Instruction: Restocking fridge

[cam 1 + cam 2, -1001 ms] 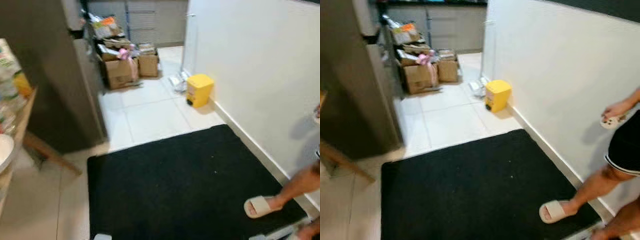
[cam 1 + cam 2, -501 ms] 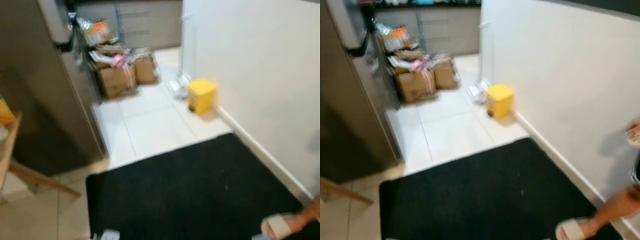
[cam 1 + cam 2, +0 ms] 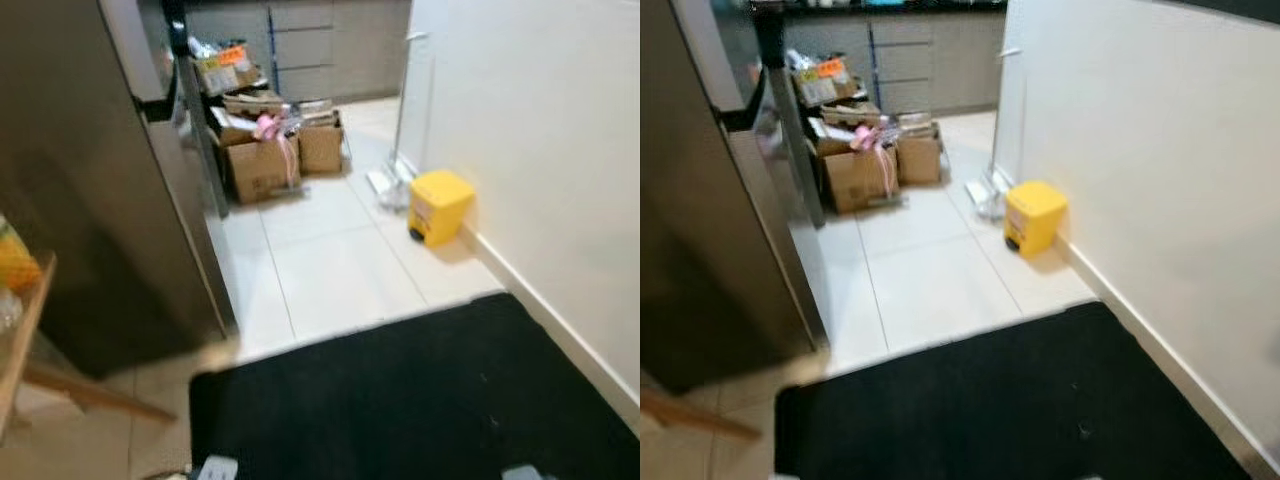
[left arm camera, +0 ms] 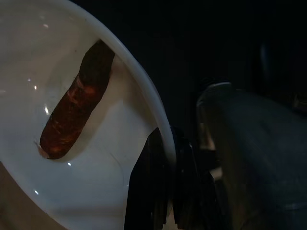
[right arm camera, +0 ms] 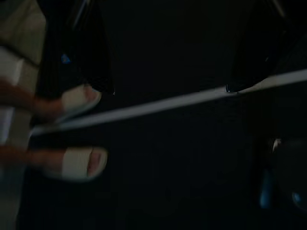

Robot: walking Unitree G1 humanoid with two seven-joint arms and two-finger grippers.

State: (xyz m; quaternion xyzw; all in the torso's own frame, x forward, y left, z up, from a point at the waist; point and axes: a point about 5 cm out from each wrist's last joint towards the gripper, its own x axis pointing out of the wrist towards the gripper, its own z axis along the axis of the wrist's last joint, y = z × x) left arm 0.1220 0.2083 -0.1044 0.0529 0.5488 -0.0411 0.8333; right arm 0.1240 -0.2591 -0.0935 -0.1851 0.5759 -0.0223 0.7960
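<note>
Left gripper (image 4: 165, 158) clamped on white bowl (image 4: 57, 191) rim, sausage (image 4: 76, 103) inside, right gripper (image 5: 168, 86) fingers spread, fridge (image 3: 90, 190), black mat (image 3: 400, 400)

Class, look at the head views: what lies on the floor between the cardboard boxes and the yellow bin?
Mostly bare white floor tiles; beside the yellow bin, a pale mop-like head rests, away from the cardboard boxes.

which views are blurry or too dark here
Both eye views are softly motion-blurred; the fridge and boxes smear. Left wrist view is dim but readable: the left gripper pinches a white bowl. Right wrist view is nearly black, with sandalled feet faint.
</note>
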